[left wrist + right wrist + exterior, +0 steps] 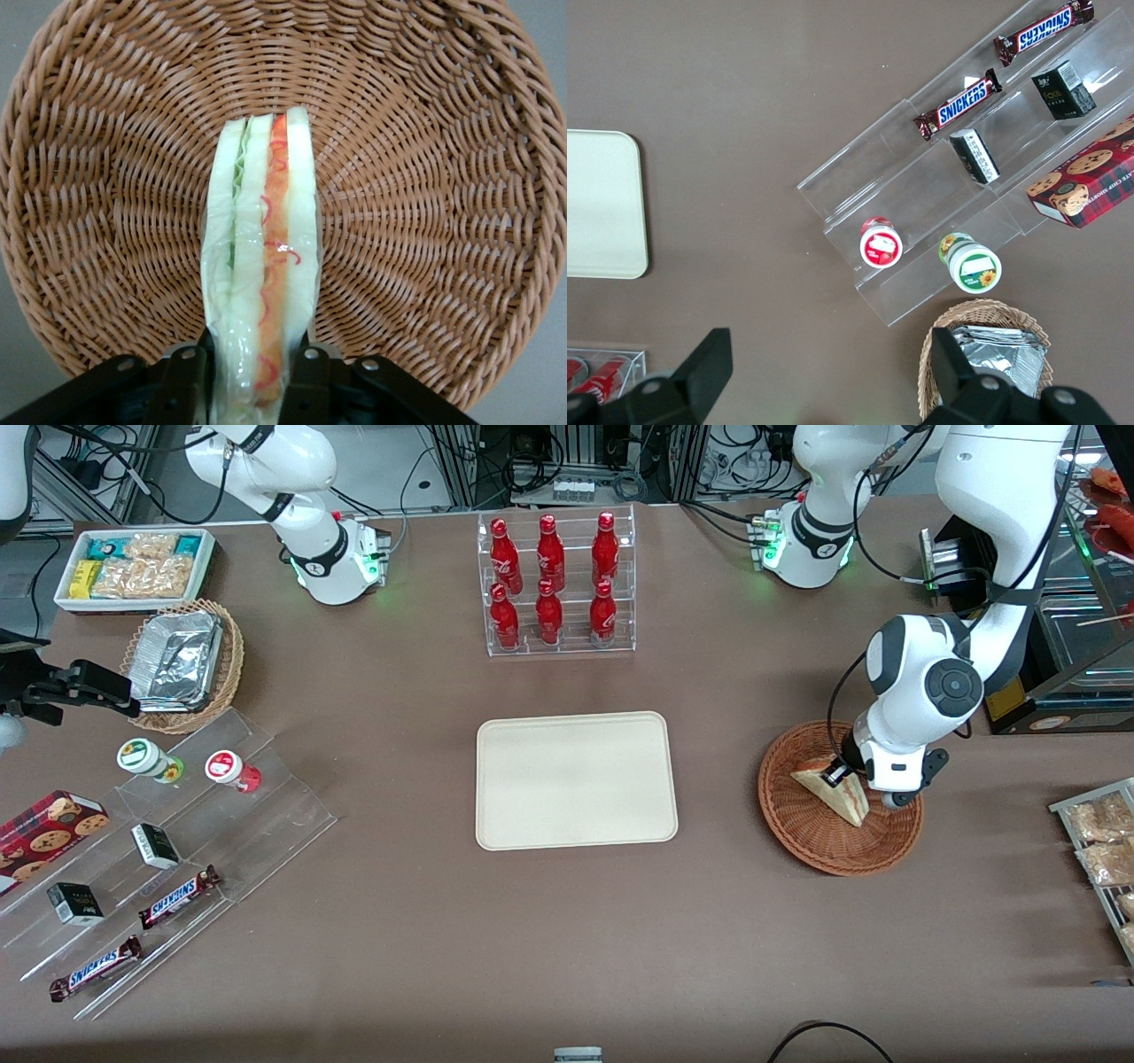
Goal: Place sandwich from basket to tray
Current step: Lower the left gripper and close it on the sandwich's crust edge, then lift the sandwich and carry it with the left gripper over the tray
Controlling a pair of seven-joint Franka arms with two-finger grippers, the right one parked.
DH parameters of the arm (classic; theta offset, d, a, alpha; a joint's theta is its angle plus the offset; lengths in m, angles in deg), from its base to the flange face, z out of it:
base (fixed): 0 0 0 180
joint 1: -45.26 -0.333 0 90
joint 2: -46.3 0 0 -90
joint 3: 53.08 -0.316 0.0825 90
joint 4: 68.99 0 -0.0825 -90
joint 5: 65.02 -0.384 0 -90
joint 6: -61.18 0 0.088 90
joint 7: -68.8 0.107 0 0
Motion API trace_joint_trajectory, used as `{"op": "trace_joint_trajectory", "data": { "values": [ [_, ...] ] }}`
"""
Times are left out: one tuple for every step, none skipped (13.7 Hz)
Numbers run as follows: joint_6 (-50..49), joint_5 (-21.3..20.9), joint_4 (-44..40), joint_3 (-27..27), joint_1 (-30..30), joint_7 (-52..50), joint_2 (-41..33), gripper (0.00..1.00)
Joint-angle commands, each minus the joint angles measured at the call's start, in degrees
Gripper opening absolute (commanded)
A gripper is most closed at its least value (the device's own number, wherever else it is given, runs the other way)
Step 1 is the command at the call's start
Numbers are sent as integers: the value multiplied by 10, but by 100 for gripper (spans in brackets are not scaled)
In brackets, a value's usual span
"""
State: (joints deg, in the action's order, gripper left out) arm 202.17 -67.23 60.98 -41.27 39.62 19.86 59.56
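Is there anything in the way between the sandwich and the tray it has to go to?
Nothing visible. The gripper is in the basket, its fingers closed on the sandwich. Between the basket and the tray there is only bare table. The rack of red bottles stands farther from the front camera than that path.

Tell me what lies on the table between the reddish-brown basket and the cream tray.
Nothing: the front view shows bare brown tabletop between the basket and the tray. The gripper grips the sandwich in the basket.

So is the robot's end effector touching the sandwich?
Touching. The left wrist view shows the end effector fingers pressed against both sides of the sandwich in the basket.
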Motion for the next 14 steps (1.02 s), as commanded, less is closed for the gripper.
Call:
{"op": "trace_joint_trajectory", "data": {
  "values": [
    [-49,-2,-23,4,3,16,-26,0],
    [-76,-2,-41,4,11,39,-31,0],
    [-108,-2,-64,5,13,63,-32,0],
    [-137,-2,-88,6,15,87,-31,0],
    [-159,-1,-108,12,20,110,-29,0],
    [-173,-1,-122,17,28,126,-26,0],
    [-179,0,-128,18,39,138,-25,0],
    [-179,0,-132,21,54,147,-24,0],
    [-180,0,-137,21,74,154,-21,0],
    [-180,0,-147,21,101,155,-12,0],
    [-180,0,-158,21,123,155,-5,0],
    [-180,0,-168,21,145,149,5,0],
    [-180,1,-187,21,169,144,18,0],
    [-186,3,-208,21,196,141,38,0]
  ]
}}
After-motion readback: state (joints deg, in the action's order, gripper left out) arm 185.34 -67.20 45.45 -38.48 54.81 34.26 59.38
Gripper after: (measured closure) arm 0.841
